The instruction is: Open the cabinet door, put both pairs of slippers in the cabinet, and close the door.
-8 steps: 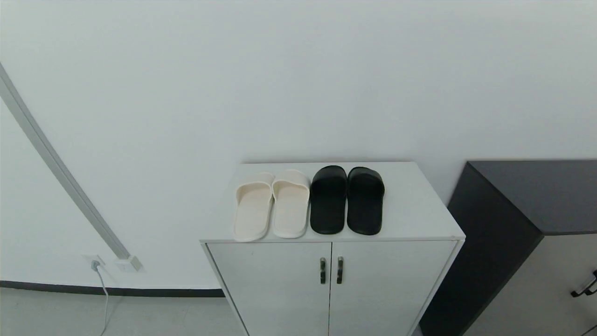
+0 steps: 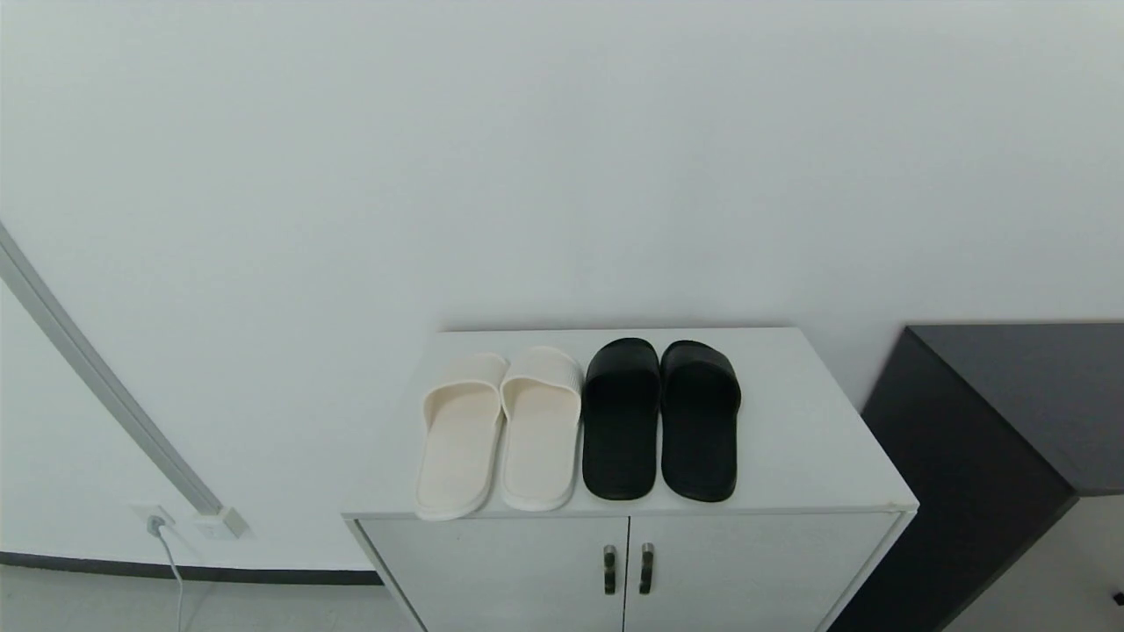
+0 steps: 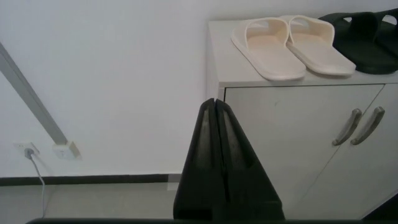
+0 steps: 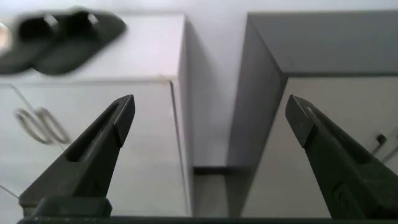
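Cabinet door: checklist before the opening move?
1. Cabinet doors both shut, as expected: ok.
2. Handles unobstructed: ok.
3. Right gripper open for a handle: ok.
4. Left gripper open: not ok, it is shut.
5. Black slippers fully on top: ok.
6. White slippers clear of the front edge: cannot tell, heels sit right at it.

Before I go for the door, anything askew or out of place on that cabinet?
Nothing stands out. The cream slippers and black slippers lie paired, side by side on the cabinet top, and both doors are shut.
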Robot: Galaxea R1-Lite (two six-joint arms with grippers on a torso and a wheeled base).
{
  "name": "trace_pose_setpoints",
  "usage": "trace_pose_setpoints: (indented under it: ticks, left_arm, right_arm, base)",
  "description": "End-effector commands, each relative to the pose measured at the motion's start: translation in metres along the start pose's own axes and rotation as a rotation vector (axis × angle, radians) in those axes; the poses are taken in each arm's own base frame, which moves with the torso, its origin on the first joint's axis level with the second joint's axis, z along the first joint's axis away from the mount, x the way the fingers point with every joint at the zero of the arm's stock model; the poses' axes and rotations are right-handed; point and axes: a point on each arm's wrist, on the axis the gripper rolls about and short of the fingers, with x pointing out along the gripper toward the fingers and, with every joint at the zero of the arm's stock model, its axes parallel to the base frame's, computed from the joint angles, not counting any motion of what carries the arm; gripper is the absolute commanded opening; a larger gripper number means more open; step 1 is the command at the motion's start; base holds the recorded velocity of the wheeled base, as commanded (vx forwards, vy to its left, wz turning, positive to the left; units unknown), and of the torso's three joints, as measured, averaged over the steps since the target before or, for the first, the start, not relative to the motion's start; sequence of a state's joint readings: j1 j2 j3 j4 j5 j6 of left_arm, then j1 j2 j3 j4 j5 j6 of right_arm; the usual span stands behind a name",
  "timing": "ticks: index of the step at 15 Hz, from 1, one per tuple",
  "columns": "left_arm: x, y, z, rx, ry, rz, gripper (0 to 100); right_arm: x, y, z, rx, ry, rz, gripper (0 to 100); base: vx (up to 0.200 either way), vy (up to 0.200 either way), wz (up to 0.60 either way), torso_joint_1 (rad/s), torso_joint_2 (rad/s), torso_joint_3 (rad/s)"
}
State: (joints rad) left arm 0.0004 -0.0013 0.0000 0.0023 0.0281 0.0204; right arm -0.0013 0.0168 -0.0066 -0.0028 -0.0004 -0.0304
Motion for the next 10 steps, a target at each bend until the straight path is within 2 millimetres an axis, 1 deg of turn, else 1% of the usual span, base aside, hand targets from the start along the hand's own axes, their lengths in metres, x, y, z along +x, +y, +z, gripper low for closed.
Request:
trace_pose_setpoints:
  ticks: [1, 2, 3, 4, 5, 6, 7, 8, 9, 10]
  left_arm:
    - [0.0, 0.0, 0.0, 0.001, 0.001, 0.002, 0]
    - [0.0, 0.0, 0.0, 0.003, 0.001, 0.002, 0]
    - [0.0, 0.0, 0.0, 0.0, 0.001, 0.002, 0]
    - [0.0, 0.0, 0.0, 0.001, 0.001, 0.002, 0]
    - [0.0, 0.0, 0.0, 0.0, 0.0, 0.001, 0]
    - [0.0, 0.0, 0.0, 0.0, 0.0, -0.002, 0]
    - [0.0, 0.0, 0.0, 0.001, 0.0, -0.002, 0]
    - [0.0, 0.0, 0.0, 0.003, 0.0, -0.002, 0]
    - [0.0, 0.0, 0.001, 0.004, -0.001, -0.002, 0]
    - [0.0, 0.0, 0.0, 0.006, 0.0, -0.006, 0]
  right_arm:
    - [0.0, -0.001, 0.065, 0.118, -0.05, 0.063, 100]
    - [0.007, 0.0, 0.091, 0.139, -0.015, 0.13, 100]
    - [0.023, 0.001, 0.099, 0.087, 0.095, 0.199, 100]
    - [0.044, 0.002, 0.099, 0.04, 0.199, 0.223, 100]
    - [0.063, 0.003, 0.102, 0.039, 0.261, 0.256, 100]
    - [0.081, 0.008, 0.108, 0.047, 0.276, 0.313, 100]
    - [0.102, 0.017, 0.111, 0.069, 0.295, 0.363, 100]
    - [0.12, 0.029, 0.114, 0.086, 0.31, 0.363, 100]
    - [0.134, 0.049, 0.115, 0.104, 0.313, 0.374, 100]
    - [0.144, 0.074, 0.118, 0.136, 0.283, 0.376, 100]
  base:
    - [0.0, 0.0, 0.0, 0.0, 0.0, 0.0]
    - [0.0, 0.0, 0.0, 0.0, 0.0, 0.0]
    - [0.0, 0.0, 0.0, 0.0, 0.0, 0.0]
    - [0.0, 0.0, 0.0, 0.0, 0.0, 0.0]
    - [0.0, 0.0, 0.0, 0.0, 0.0, 0.0]
    - [0.0, 0.0, 0.0, 0.0, 0.0, 0.0]
    - [0.0, 0.0, 0.0, 0.0, 0.0, 0.0]
    - [0.0, 0.0, 0.0, 0.0, 0.0, 0.0]
    - [0.0, 0.0, 0.0, 0.0, 0.0, 0.0]
    - [0.0, 0.0, 0.0, 0.0, 0.0, 0.0]
